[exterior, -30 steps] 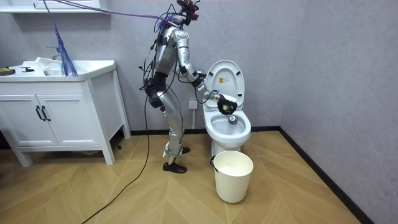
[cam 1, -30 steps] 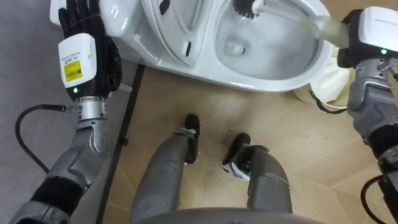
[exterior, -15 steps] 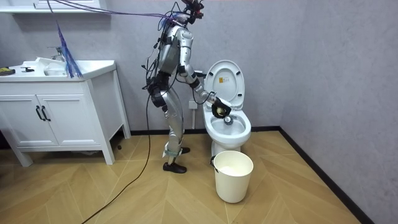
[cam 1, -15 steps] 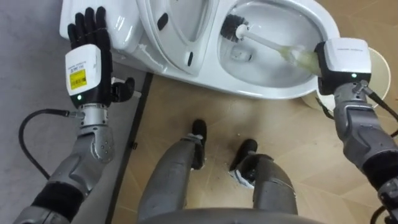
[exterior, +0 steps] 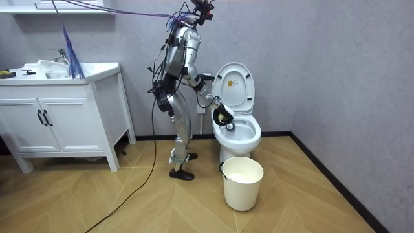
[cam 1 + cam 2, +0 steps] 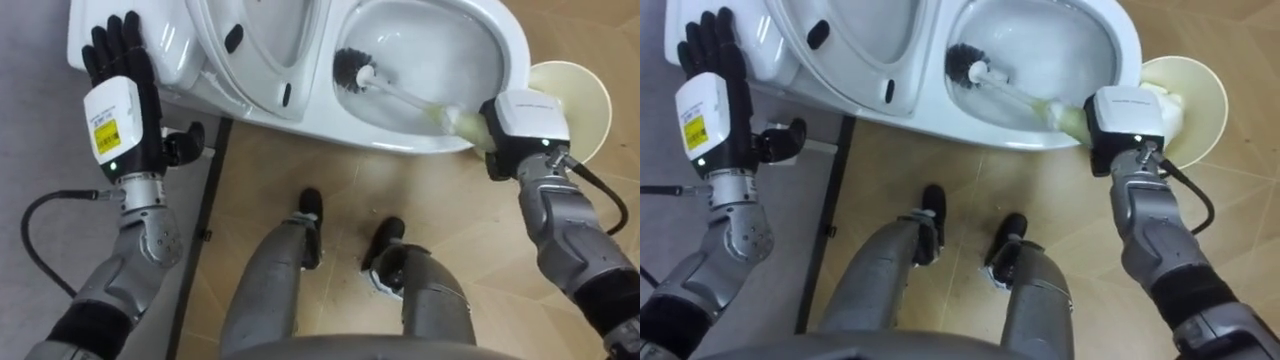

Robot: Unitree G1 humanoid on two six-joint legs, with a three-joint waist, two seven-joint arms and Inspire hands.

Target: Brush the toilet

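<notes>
Right hand (image 6: 524, 133) is closed round the end of the brush (image 6: 400, 95), its back turned up to the camera and its wrist bent in from the lower right, so that it sits just over the near rim of the toilet (image 6: 300, 105) at the bowl's right-hand side. The brush has a round black bristle head, a short white neck and a pale, greenish see-through handle. The head is down inside the bowl (image 6: 440, 45), at its back-left part close to the hinge of the raised lid (image 6: 255, 40). From there the handle slants up and to the right across the bowl's white wall into the hand.

Left hand (image 6: 115, 100) is held up at the left, fingers straight and together, thumb out to the side, holding nothing. Its fingertips overlap the edge of the tank (image 6: 170, 40); whether they touch it I cannot tell.

A cream bucket (image 6: 578, 95) stands on the wooden floor (image 6: 470, 220) just beside the bowl's right side, behind the right hand.

From the room view the robot stands at the toilet's side, on the room view's left of it, upright and leaning slightly towards it, with the right arm reaching down into the bowl.
</notes>
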